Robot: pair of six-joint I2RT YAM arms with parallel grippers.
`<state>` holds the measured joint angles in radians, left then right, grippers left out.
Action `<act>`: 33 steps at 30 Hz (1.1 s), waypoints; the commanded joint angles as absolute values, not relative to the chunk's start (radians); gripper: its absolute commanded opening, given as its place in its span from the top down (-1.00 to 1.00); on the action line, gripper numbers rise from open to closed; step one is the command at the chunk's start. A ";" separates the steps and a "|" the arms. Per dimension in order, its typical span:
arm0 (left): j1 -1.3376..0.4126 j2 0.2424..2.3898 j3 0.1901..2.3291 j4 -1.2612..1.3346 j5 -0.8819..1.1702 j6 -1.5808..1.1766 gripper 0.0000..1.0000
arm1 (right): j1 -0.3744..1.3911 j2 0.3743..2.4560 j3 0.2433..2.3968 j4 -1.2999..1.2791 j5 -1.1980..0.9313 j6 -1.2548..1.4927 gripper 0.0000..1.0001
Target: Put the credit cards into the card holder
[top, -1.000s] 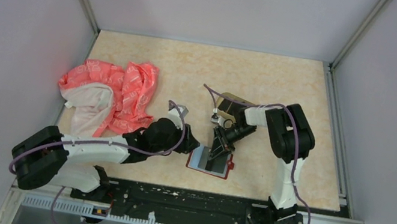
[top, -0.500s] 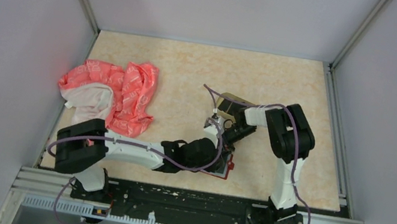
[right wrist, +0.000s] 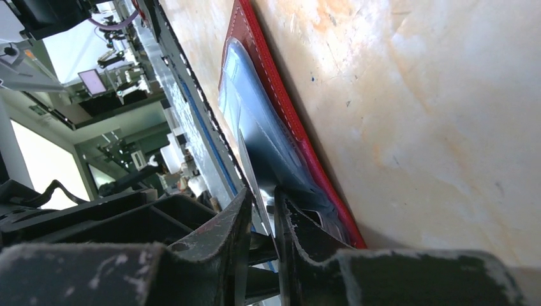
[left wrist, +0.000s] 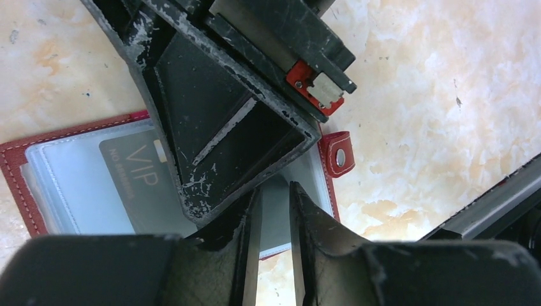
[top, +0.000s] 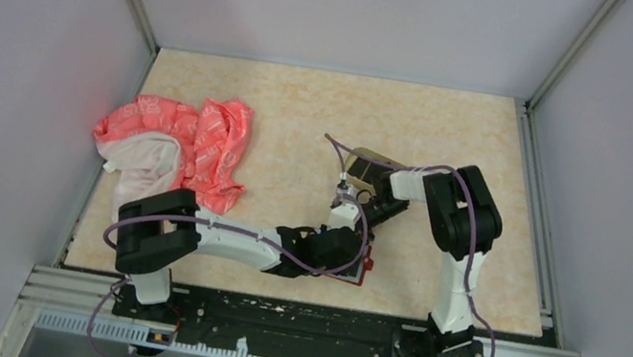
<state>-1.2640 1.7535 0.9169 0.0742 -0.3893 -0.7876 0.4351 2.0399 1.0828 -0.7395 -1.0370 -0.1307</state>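
Observation:
The red card holder (top: 363, 271) lies open on the table, its clear sleeves facing up (left wrist: 70, 185). Its snap tab (left wrist: 339, 155) points right. My right gripper (top: 363, 225) is shut on a grey "VIP" credit card (left wrist: 137, 185). It holds the card edge-on (right wrist: 255, 175) at a sleeve of the card holder (right wrist: 281, 102). My left gripper (left wrist: 274, 197) hovers low over the holder's near right corner, beside the right gripper's fingers (left wrist: 217, 108). Its jaws are nearly closed with a thin gap and nothing between them. In the top view it (top: 348, 248) covers most of the holder.
A rectangular tan tray (top: 372, 163) sits just behind the right gripper. A crumpled pink-and-white cloth (top: 176, 155) lies at the left. The black rail (top: 298, 321) runs along the table's near edge.
My left arm has swung right, from the holder's left side to over the holder, and now hides it in the top view. The right gripper has stayed put with the card.

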 commanded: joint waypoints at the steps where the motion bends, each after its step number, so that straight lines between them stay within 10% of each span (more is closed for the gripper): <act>1: -1.266 1.766 0.928 0.012 -0.472 -0.800 0.41 | 0.442 2.028 1.111 -0.728 -0.982 -0.169 0.58; 33: -1.263 1.448 0.656 0.264 -0.311 -0.646 0.36 | 0.442 1.974 1.125 -0.726 -0.914 -0.202 0.31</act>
<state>-1.2675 1.5265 0.7067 0.1822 -0.3473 -0.7044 0.4351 2.0224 1.1145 -0.7307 -1.0122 -0.1501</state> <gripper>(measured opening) 0.320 0.336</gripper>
